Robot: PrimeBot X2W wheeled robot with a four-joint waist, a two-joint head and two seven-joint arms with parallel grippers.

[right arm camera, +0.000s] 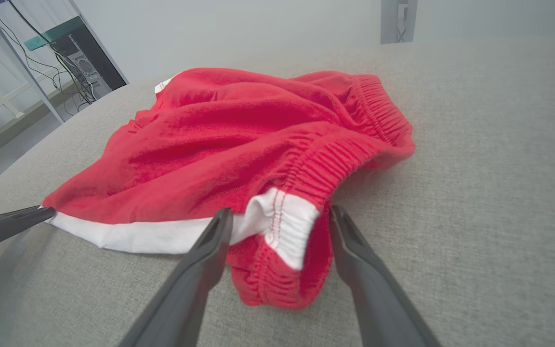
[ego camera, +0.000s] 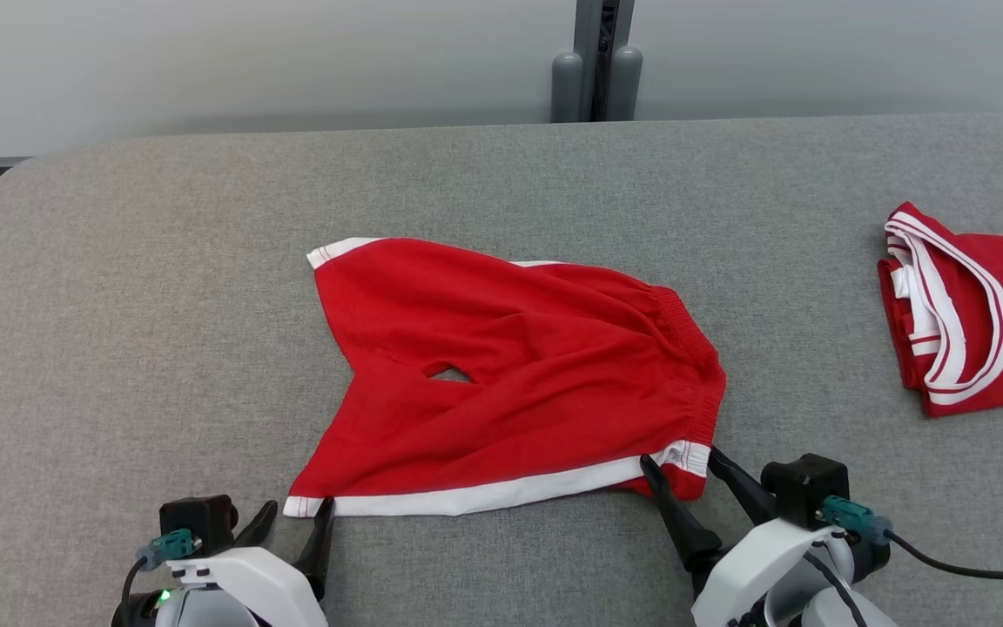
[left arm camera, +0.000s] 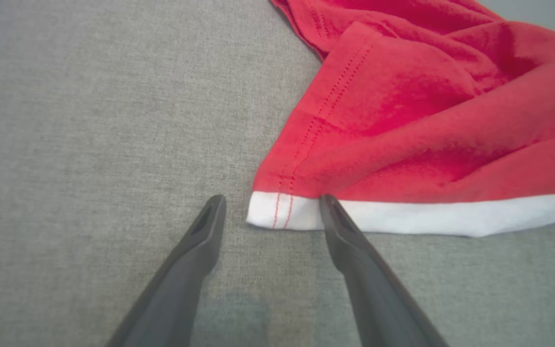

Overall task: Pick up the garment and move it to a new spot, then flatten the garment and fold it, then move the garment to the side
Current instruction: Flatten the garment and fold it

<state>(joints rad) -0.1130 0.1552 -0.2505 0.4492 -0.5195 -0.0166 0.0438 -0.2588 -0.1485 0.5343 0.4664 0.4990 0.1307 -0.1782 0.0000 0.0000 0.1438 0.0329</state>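
Observation:
The garment (ego camera: pixel 510 374) is a pair of red shorts with white trim, spread loosely on the grey table (ego camera: pixel 162 287), waistband to the right. My left gripper (ego camera: pixel 297 514) stands open at the near left hem corner (left arm camera: pixel 282 212), its fingertips on either side of the white band. My right gripper (ego camera: pixel 677 466) is open too, and the near end of the elastic waistband (right arm camera: pixel 282 231) lies between its fingers. The cloth is wrinkled, with a small gap at the crotch.
A second red garment with white stripes (ego camera: pixel 963 313) lies folded at the table's right edge. A grey post (ego camera: pixel 597 61) rises behind the far edge. Racks and cables (right arm camera: pixel 65 58) stand past the table's left side.

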